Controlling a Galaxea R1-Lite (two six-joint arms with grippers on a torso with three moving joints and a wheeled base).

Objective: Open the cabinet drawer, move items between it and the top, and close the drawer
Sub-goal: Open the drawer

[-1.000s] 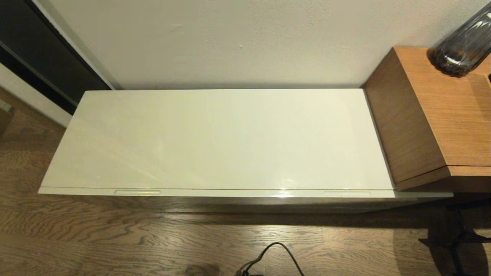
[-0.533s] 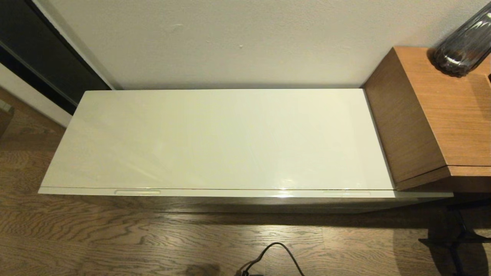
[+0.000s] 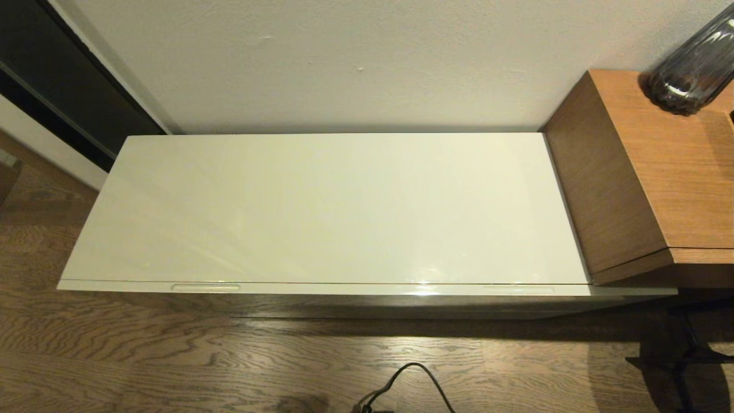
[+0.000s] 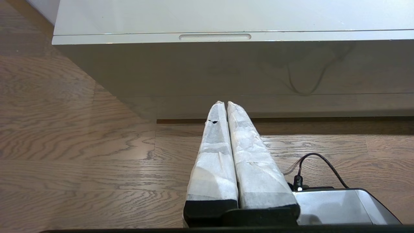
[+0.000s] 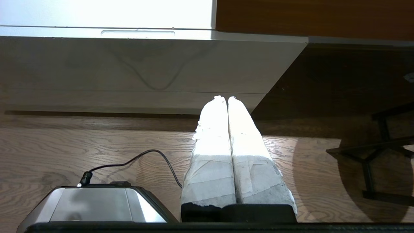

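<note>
A grey-brown wood-plank floor carries a long, low cabinet against a pale wall, its top, a glossy cream-white rectangular slab, lying bare from corner to corner, with a taller orange-brown wooden block unit butted against its right end. The cabinet drawer, a very wide, shallow cream-white front as wide as the cabinet, sits fully closed just under the slab's front edge; its contents are hidden, so the items to be moved cannot be seen. Two long slim recessed slots serve as pulls: the left slot near the front left corner, the right slot near the front right corner. Both arms hang low over the floor, in front of the cabinet and well apart from it. The left gripper, its white-wrapped fingers pressed together and empty, points at the cabinet face below the left slot; the right gripper, likewise closed on nothing, points near the cabinet's front right corner. Opening the drawer is the step in hand, and doing it well likely means raising a fingertip to a slot, hooking into the recess, and pulling squarely outward. On a drawer this wide, a one-sided pull may skew it.
</note>
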